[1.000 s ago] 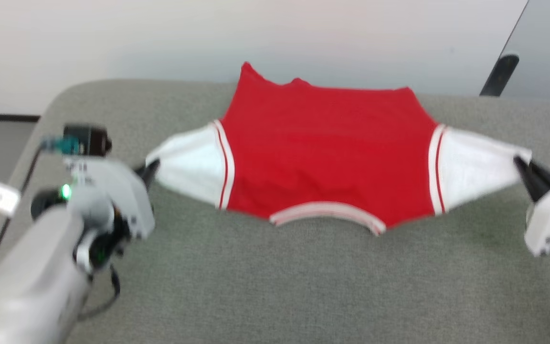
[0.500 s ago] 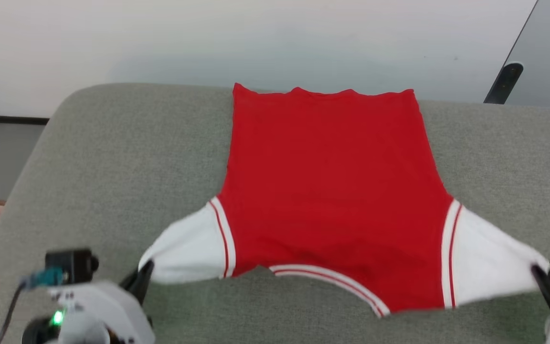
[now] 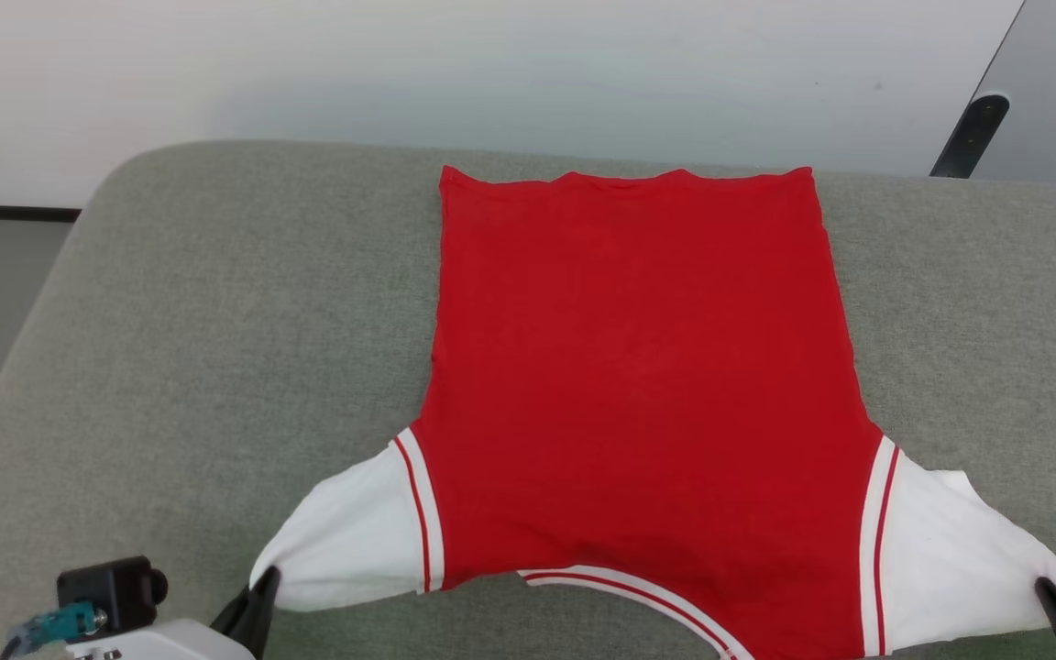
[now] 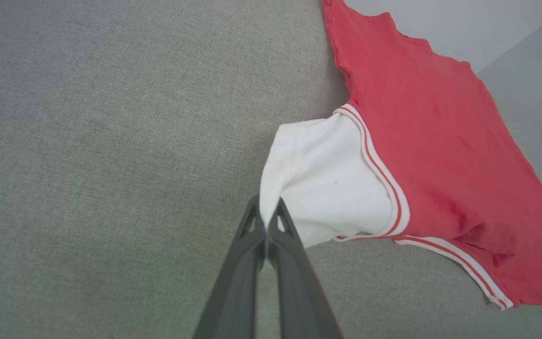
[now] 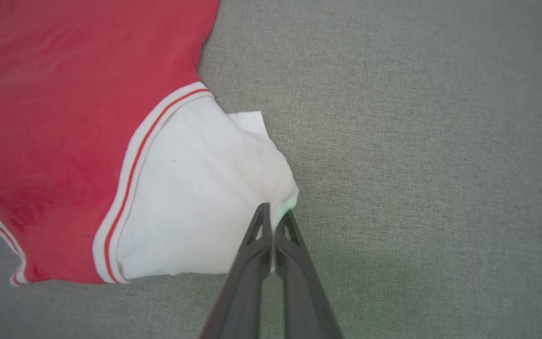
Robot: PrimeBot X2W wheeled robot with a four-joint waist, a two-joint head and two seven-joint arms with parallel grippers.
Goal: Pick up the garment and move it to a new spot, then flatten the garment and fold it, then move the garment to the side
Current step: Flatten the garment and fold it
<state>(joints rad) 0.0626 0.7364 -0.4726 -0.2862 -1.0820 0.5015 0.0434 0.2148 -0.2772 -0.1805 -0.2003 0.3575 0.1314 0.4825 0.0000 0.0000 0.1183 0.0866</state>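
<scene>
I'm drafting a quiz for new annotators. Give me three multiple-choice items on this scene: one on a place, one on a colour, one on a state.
1. Where does the left gripper hold the garment?
A. the hem
B. a sleeve tip
C. the collar
2. What colour are the sleeves?
A. white
B. blue
C. black
3. How does the right gripper stand?
A. wide open
B. shut on nothing
C. shut on the garment
Answers: 1 B, it pinches the sleeve's white tip; 2 A, both show plain white; 3 C, it is closed on the other sleeve tip.
</scene>
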